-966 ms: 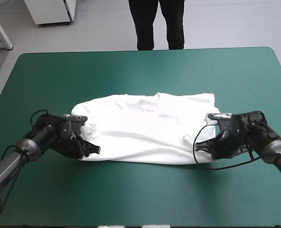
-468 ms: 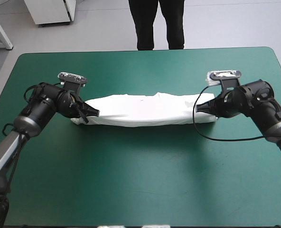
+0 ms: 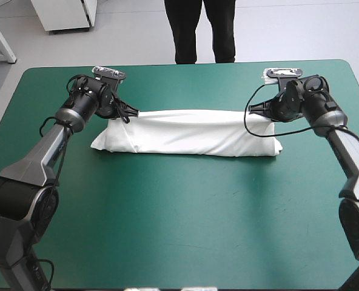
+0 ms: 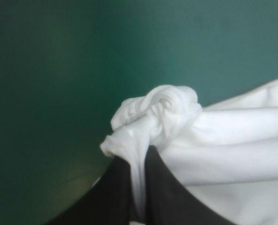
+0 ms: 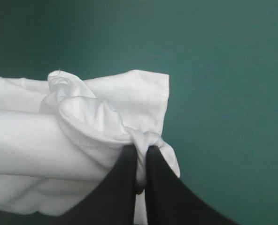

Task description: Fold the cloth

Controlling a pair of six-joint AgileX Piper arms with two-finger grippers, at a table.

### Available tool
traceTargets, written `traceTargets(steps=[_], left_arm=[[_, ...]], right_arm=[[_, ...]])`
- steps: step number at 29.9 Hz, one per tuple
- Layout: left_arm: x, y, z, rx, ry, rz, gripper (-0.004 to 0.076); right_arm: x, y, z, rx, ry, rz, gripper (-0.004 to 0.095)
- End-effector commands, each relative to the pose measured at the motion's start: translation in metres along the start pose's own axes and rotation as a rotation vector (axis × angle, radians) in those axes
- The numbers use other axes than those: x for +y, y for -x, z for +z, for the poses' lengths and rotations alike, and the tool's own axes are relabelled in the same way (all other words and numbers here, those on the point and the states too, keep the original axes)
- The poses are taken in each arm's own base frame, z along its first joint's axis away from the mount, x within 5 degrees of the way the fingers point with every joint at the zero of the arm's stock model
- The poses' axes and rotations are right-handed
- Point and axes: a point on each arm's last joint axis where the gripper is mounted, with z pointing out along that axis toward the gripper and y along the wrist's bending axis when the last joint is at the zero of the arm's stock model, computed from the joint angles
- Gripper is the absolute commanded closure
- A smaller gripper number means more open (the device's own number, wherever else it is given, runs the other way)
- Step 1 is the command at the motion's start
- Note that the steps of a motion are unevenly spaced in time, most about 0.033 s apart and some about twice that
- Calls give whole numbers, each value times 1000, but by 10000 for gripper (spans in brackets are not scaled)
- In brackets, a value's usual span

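High view: the tabletop (image 3: 40, 82) with its teal-green cover (image 3: 179, 230) takes up most of the scene. On its far half lies the T-shirt (image 3: 191, 132), white and folded into 1 long band. The band runs crosswise from about 10 o'clock to about 2 o'clock of the tabletop's middle, with its bulk at 12 o'clock. Its near edge rests on the cover. The 2 near corners reach out past the grippers, 1 at 8 o'clock of the band's middle and 1 at 4 o'clock.

The left gripper (image 3: 130, 114) is at the band's far corner at 10 o'clock, and the right gripper (image 3: 256, 110) is at the far corner at 2 o'clock. The 2 are well apart, with the whole band stretched between them.

Left wrist view: the 2 black fingers (image 4: 113, 204) are clenched almost together on a strip of white cloth pinched between them. Just ahead of their tips the fabric bunches into a rounded knot. Beside the gripper, the rest of the T-shirt spreads away in smooth, long folds over the cover.

Right wrist view: the 2 black fingers (image 5: 166, 199) are likewise pressed onto a small twist of cloth. Ahead of them a hemmed edge with a square corner stands up, with soft rolled folds beside it.
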Motion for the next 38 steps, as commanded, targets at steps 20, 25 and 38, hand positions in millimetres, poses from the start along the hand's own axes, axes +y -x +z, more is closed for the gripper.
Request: traceTargets(steps=[20, 25, 38], left_arm=[[-4, 22, 36, -75, -12, -20, 539], [2, 24, 14, -17, 3, -39, 278], [0, 43, -74, -238, -149, -30, 726]], right_arm=[[2, 33, 44, 14, 91, -5, 664], [3, 43, 18, 38, 93, -25, 421], [-3, 44, -40, 50, 53, -60, 445]])
